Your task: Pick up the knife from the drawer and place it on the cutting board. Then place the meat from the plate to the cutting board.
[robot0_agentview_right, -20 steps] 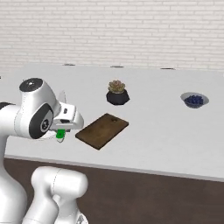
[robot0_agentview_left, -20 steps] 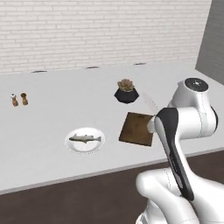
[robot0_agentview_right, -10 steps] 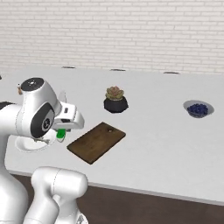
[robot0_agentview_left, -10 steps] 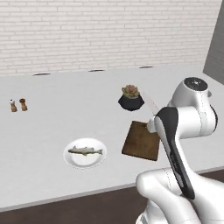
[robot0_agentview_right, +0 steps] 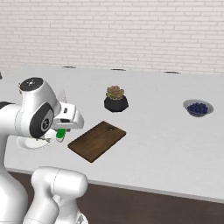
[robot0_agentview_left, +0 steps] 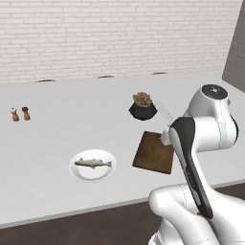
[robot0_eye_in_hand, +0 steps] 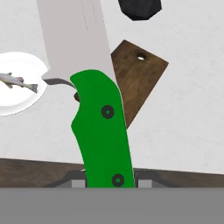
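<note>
Between the closed jaws of the gripper (robot0_eye_in_hand: 109, 181) the knife (robot0_eye_in_hand: 98, 100) is being held by the lower end of its green handle, and the pale blade is being pointed up and away from the hand. Seen from the hand, the blade is being carried above the counter (robot0_eye_in_hand: 183, 113), with the board (robot0_eye_in_hand: 138, 81) showing just behind the handle and the plate (robot0_eye_in_hand: 17, 92) off to the left. On the plate (robot0_agentview_left: 91, 171) the fish (robot0_agentview_left: 94, 163) is lying flat, near the board (robot0_agentview_left: 154, 153) but apart from it. In the right base view, a bit of the green handle (robot0_agentview_right: 60, 134) is being shown under the hand, just left of the board (robot0_agentview_right: 97, 141). A potted plant (robot0_agentview_right: 115, 98) is standing behind the board, and a bowl of berries (robot0_agentview_right: 199, 107) is sitting well to the right.
</note>
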{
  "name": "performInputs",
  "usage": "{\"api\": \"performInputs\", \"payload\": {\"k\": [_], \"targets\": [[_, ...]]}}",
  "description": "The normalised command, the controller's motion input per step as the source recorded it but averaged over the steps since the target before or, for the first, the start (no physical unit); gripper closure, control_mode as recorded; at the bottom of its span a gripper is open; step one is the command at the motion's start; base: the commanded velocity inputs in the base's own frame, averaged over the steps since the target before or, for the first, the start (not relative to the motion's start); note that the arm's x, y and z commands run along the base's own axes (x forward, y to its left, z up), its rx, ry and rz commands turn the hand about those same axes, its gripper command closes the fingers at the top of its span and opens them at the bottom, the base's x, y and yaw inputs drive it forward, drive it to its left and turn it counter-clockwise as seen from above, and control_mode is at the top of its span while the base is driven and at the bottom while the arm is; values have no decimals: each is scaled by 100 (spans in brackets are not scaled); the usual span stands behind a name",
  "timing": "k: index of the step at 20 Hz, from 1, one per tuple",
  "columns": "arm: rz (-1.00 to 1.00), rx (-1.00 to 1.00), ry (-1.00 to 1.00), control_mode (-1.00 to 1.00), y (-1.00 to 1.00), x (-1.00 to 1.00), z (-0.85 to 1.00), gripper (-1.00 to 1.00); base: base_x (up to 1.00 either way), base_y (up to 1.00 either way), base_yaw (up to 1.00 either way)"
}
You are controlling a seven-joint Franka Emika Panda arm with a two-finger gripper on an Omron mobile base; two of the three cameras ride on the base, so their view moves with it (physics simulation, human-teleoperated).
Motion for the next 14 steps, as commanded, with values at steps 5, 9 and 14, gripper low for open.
{"api": "performInputs", "payload": {"k": [5,9,14], "targets": [[0,0,0,100,0,0,0,100,0,25,0],[0,0,0,-100,11,-6,-6,100,-4,25,0],[-6,0,14,-100,-5,14,-18,100,0,0,0]]}}
